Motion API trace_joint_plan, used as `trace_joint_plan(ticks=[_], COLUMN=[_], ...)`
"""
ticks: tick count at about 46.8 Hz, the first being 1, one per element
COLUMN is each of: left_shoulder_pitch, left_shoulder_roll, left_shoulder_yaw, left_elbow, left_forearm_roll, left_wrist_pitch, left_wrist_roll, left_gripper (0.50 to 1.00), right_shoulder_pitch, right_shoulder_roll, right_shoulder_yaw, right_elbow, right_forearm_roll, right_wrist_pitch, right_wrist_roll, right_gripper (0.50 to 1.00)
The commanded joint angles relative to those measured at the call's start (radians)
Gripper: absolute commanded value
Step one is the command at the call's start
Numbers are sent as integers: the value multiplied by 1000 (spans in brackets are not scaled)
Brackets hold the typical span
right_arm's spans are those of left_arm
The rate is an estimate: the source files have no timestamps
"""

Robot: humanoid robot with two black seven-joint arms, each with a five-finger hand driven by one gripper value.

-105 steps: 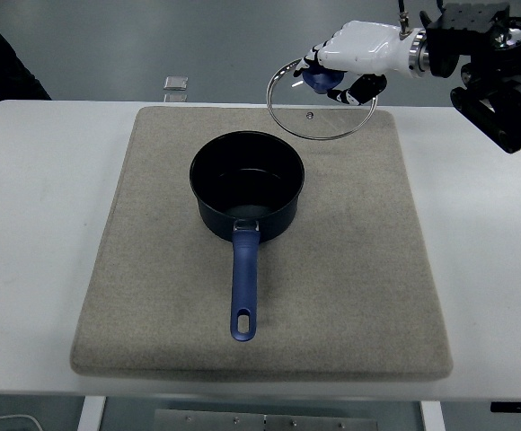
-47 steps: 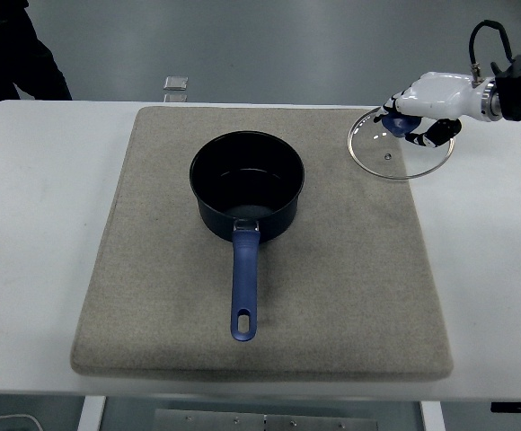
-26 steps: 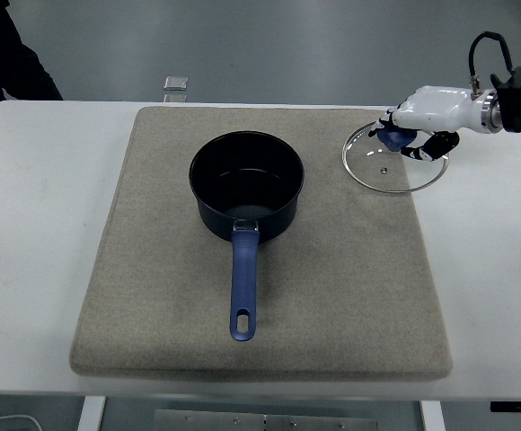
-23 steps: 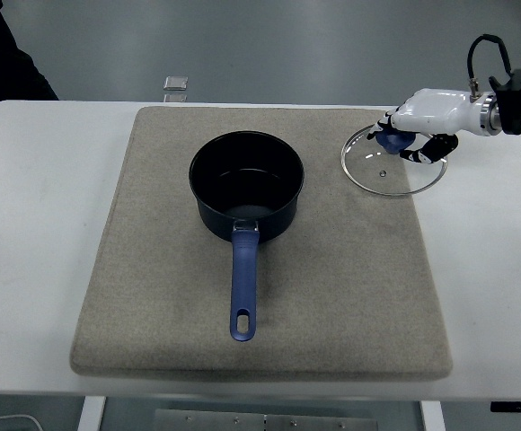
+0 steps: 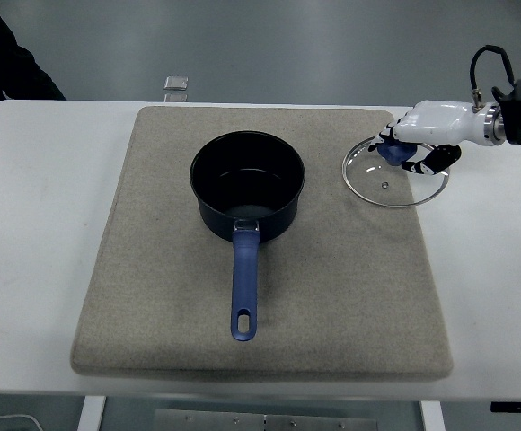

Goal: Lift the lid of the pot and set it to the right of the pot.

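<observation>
Pot point(image 5: 247, 184): dark blue, open, standing upright on the grey mat, a little above the frame's centre; the inside is dark and looks empty.
Pot handle point(image 5: 243, 285): blue, pointing straight down the frame toward the near edge, with a hanging hole at its end.
Pot lid point(image 5: 395, 175): clear glass with a metal rim and a blue knob point(image 5: 392, 151), at the right of the frame and well apart from the pot; it sits across the mat's upper right edge, partly over the mat and partly over the bare worktop. Whether it rests flat or is just clear of the surface cannot be told.
Right hand point(image 5: 422, 136): white shell on a black arm, entering from the upper right edge of the frame; it is over the far side of the lid.
Fingers point(image 5: 436, 157): curled around the lid's blue knob, holding it.
Mat point(image 5: 332, 287): grey, square, fabric-like, covering most of the middle of the worktop.
Worktop point(image 5: 36, 233): white, bare on both sides of the mat.
Small square object point(image 5: 176, 83): pale, on the floor beyond the worktop's far edge, upper left of centre.
Person point(image 5: 9, 63): dark clothing only, at the frame's upper left corner.
</observation>
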Motion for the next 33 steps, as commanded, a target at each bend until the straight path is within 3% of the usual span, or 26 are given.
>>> trace_joint_plan(ticks=[1, 33], left_shoulder_pitch=[0, 0], left_shoulder_roll=[0, 0], left_shoulder_yaw=[0, 0], left_elbow=[0, 0], left_forearm_roll=[0, 0], left_wrist_pitch=[0, 0], left_wrist_roll=[0, 0], left_gripper=[1000, 1000], right_shoulder_pitch=[-5, -57], right_shoulder_roll=[-1, 0], right_shoulder_yaw=[2, 2], right_elbow=[3, 17], right_forearm_roll=[3, 5], right_wrist_pitch=[-11, -71], right_wrist_roll=[0, 0], right_gripper=[500, 500])
